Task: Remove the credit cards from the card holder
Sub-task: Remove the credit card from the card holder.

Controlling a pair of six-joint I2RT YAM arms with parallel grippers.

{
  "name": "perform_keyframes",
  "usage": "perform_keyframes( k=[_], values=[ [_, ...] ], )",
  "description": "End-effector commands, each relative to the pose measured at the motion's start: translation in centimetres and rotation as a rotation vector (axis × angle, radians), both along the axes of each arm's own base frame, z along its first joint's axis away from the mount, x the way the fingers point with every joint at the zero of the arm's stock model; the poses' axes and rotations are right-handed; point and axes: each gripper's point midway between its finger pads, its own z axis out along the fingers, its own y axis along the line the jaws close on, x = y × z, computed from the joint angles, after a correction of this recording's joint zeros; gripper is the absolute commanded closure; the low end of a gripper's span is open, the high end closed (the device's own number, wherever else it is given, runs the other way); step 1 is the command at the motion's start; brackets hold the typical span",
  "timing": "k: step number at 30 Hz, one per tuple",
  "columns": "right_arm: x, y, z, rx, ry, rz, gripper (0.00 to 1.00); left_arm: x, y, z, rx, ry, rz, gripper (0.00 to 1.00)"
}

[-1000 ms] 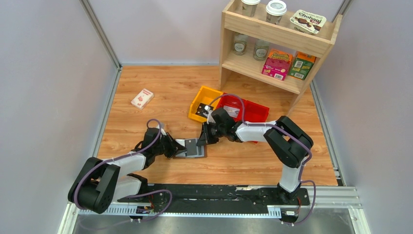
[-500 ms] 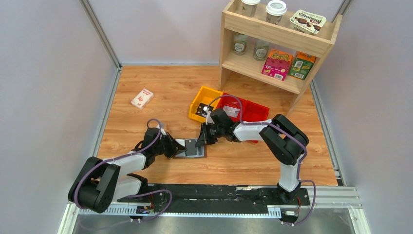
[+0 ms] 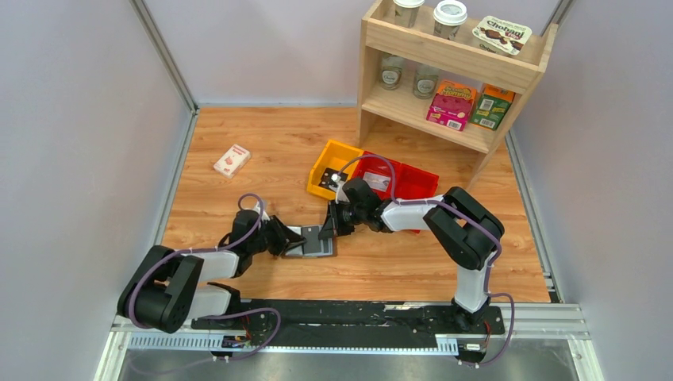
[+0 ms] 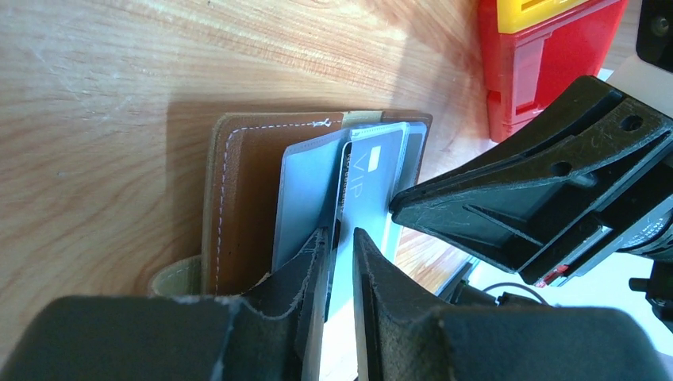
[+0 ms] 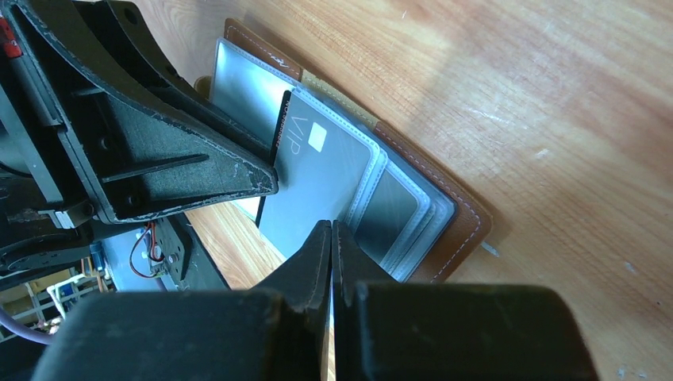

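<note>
Now the left hand (image 4: pixel 340 238) eases apart, right hand (image 5: pixel 331 232) stays closed beside the VIP card (image 5: pixel 317 171); card holder (image 3: pixel 316 243) lies open on the desk (image 3: pixel 238 198) between them, so the card looks free to slide out.

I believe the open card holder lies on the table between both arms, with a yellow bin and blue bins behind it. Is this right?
No. The bins next to the yellow bin are red, not blue; the top external view shows it. The rest holds.

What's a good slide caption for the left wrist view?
Left tool straddling a grey VIP card in the open brown card holder, right tool closed beside it.
</note>
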Motion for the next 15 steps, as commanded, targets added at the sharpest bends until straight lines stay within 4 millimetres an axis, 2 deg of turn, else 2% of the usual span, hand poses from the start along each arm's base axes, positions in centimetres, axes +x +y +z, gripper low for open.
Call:
perform_keyframes(
  k=[1, 7, 15],
  values=[
    [-1.5, -4.2, -5.4, -0.216, 0.041, -0.025, 0.99, 0.8, -0.5, 1.3, -0.059, -0.069, -0.012, 0.76],
    [-1.6, -4.1, -5.7, -0.215, 0.045, -0.019, 0.99, 1.1, -0.4, 2.2, -0.110, -0.107, -0.006, 0.89],
    [-1.5, -4.2, -6.1, -0.229, 0.047, -0.019, 0.99, 1.0, 0.0, 3.0, -0.127, -0.142, -0.004, 0.91]
  ],
)
